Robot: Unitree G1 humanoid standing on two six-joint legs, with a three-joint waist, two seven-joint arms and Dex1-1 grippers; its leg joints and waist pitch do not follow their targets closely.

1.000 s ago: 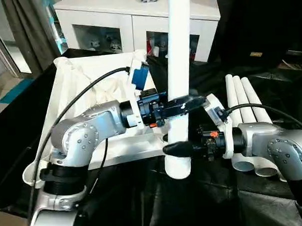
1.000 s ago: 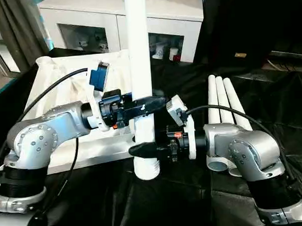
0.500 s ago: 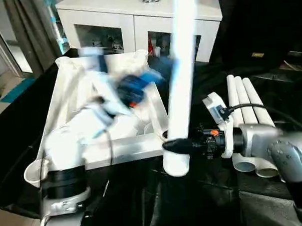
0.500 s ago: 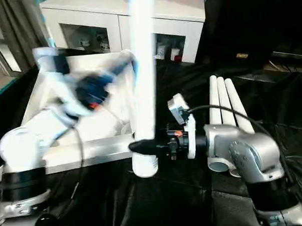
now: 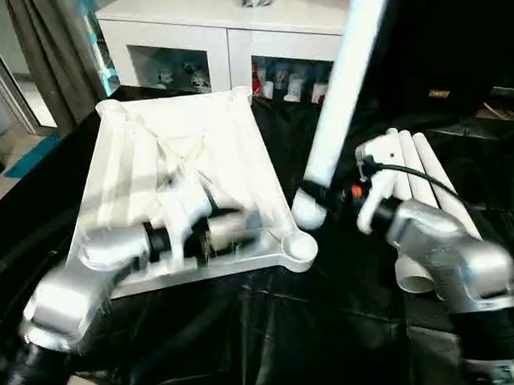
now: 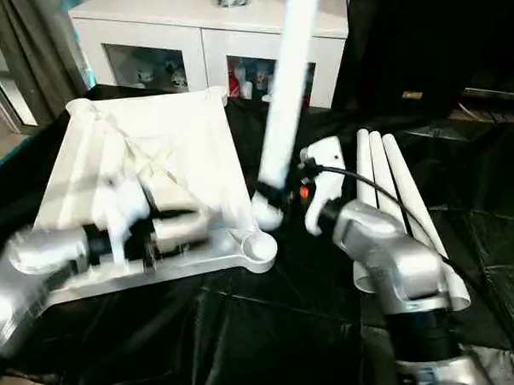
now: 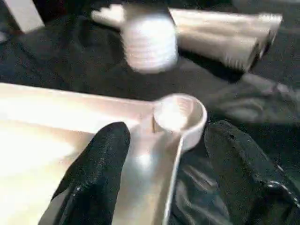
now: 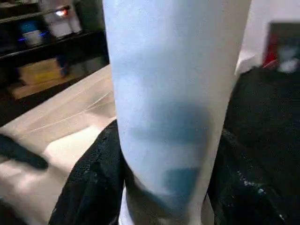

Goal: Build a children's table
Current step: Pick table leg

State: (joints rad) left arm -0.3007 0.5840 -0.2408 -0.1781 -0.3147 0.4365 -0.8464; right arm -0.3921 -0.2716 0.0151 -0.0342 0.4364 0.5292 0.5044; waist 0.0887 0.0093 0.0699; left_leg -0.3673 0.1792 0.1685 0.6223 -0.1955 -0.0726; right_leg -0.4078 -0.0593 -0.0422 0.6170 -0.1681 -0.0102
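Observation:
The children's table top lies upside down on the black cloth, ribbed underside up. Its near right corner socket is open. My right gripper is shut on a white leg just above that leg's threaded end. The leg tilts up and to the right, its end hanging slightly above and beyond the socket. The leg sits between black fingers in the right wrist view. My left gripper is open low over the top's near rim, its fingers either side of it.
Three more white legs lie side by side on the black cloth to the right of the top. A white glass-door cabinet stands behind the table. A grey curtain hangs at the far left.
My left gripper let go of the leg and swung down to the top's near rim. The right gripper tilted the leg and carried it toward the near right socket.

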